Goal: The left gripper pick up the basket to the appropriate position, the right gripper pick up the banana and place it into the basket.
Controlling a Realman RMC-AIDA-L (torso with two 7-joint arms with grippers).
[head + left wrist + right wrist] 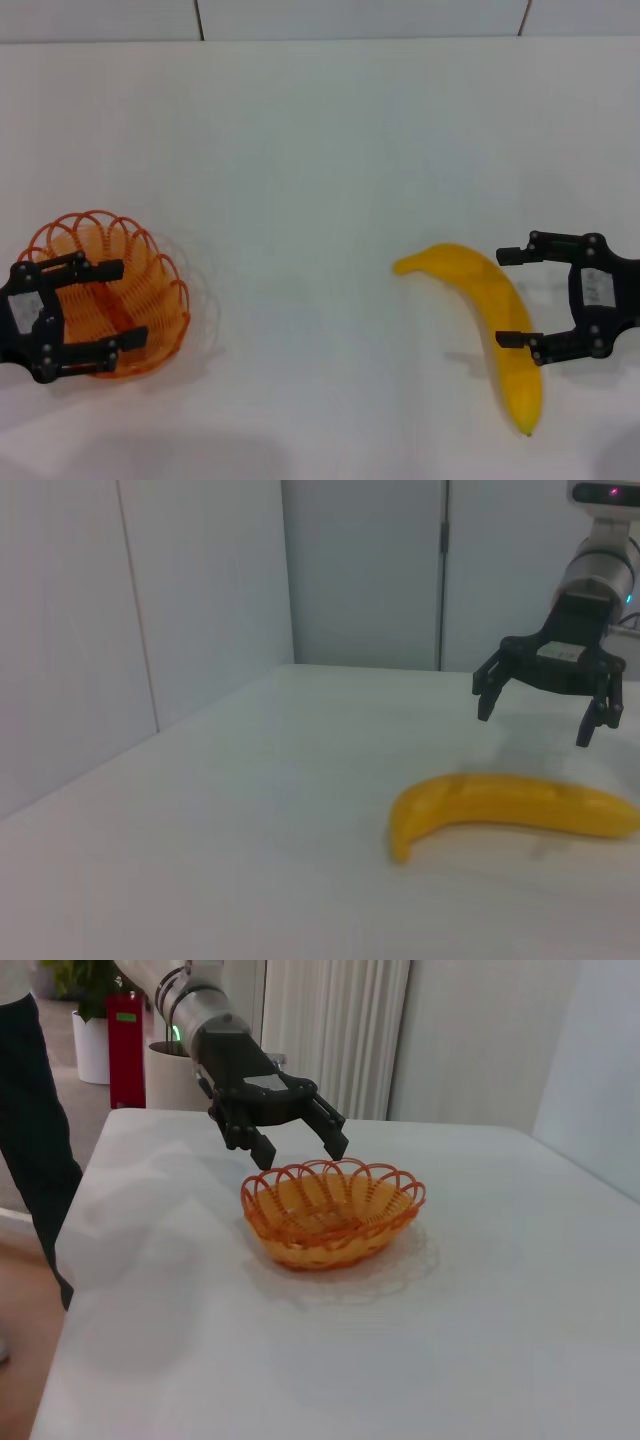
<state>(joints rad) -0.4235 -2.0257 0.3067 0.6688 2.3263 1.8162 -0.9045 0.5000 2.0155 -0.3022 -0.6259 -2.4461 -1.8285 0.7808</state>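
Now left tool spread over basket rim, right tool spread beside banana.

On your counter, the shallow orange looped-wire basket sits far left under the left tool; the curved yellow banana lies right, below the right tool fingers.

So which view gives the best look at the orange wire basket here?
The right wrist view: the basket shows whole from the side, scalloped rim and wire loops clear, with the left gripper open just above its rim. In the head view the gripper covers part of the basket. The left wrist view shows none of it, only the banana.
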